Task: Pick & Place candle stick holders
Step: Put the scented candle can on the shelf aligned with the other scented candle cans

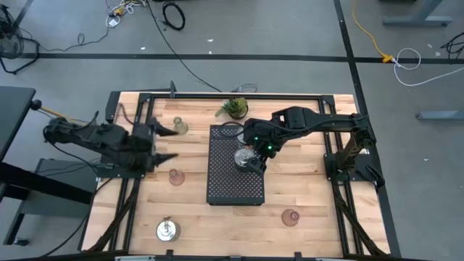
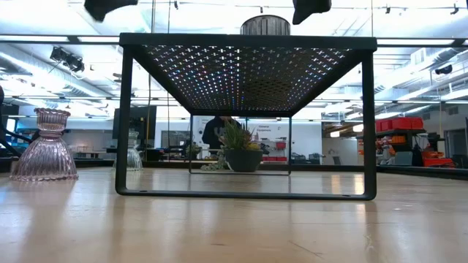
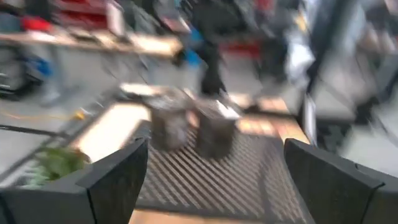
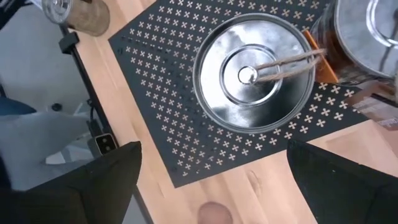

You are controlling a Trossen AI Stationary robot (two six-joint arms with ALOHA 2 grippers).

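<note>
A jar with a shiny silver lid stands on the black perforated tray (image 1: 232, 185). My right gripper (image 4: 214, 162) hangs open above the jar, touching nothing. A second silver-lidded jar (image 4: 367, 31) stands beside the first on the tray. A third silver-lidded jar (image 1: 167, 230) stands on the table near the front left. A clear-greenish glass candle stick holder and two pinkish ones (image 1: 176, 177) (image 1: 291, 216) stand on the table. My left gripper (image 1: 172, 144) is open and empty, left of the tray.
A small green potted plant (image 1: 235, 109) stands at the tray's far end. The tray is a raised stand on thin legs (image 2: 124, 124). Black frame rails (image 1: 217, 95) run along the table's edges. A person (image 2: 219, 131) shows far behind the table.
</note>
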